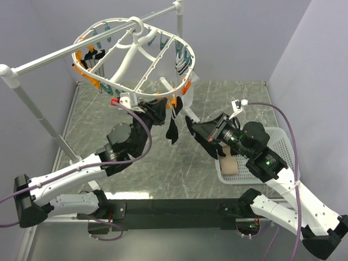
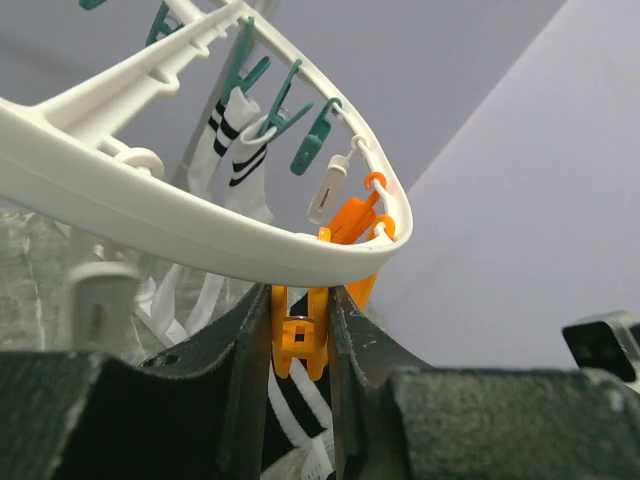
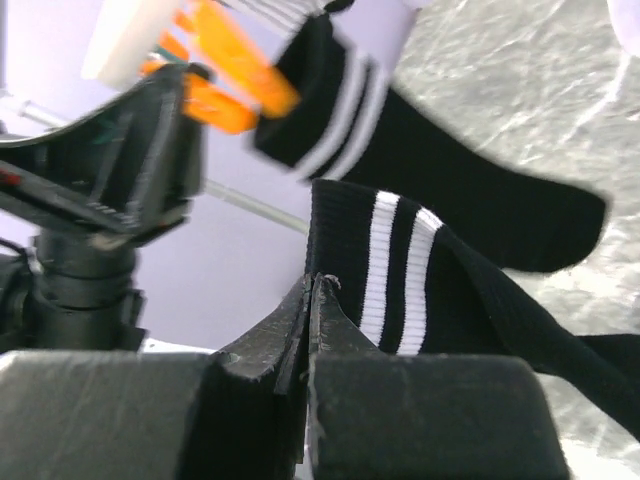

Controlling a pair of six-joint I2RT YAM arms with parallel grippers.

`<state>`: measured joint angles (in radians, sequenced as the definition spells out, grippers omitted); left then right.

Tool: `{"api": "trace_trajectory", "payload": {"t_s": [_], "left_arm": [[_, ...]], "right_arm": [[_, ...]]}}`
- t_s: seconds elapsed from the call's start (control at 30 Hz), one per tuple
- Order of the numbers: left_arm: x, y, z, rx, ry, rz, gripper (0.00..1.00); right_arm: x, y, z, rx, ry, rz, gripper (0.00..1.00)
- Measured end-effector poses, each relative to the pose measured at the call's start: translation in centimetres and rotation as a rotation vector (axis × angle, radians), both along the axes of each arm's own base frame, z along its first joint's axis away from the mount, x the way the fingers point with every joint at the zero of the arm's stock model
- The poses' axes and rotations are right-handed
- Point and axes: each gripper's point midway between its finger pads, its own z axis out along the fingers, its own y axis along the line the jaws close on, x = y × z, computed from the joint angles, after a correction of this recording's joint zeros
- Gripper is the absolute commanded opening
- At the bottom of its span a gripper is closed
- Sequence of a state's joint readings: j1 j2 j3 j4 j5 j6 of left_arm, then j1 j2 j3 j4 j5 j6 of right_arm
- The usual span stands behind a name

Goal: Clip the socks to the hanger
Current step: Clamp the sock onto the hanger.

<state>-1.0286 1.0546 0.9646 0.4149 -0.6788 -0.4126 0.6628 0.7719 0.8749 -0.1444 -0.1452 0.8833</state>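
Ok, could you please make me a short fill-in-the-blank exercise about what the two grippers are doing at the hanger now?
1. The left gripper is shut on an ______ clip below the rim of the hanger.
2. The right gripper holds a black sock whose two stripes are ______.
3. The white basket stands on the robot's ______ side of the table.
Missing words: orange; white; right.
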Motion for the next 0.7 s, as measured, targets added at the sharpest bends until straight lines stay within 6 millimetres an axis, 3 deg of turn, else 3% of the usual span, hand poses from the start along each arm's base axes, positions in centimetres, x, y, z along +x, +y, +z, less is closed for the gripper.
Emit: {"api": "trace_trajectory", "payload": {"t_s": [0.13, 0.33, 0.7], "left_arm": [[0.4, -0.8, -0.7, -0.004, 0.029, 0.047, 0.21], [0.8, -1.4, -1.0, -0.005, 0.047, 0.074, 0.21], [0.8, -1.9, -0.7, 0.000, 0.047, 0.069, 0.21]], "right_arm": [[-0.6, 0.7, 0.5, 0.028, 0.003, 0.028, 0.00], [-1.1, 2.1, -0.4, 0.014, 0.036, 0.079, 0.00], [0.6, 4.0, -0.4, 0.012, 0.050, 0.093, 0.00]]}}
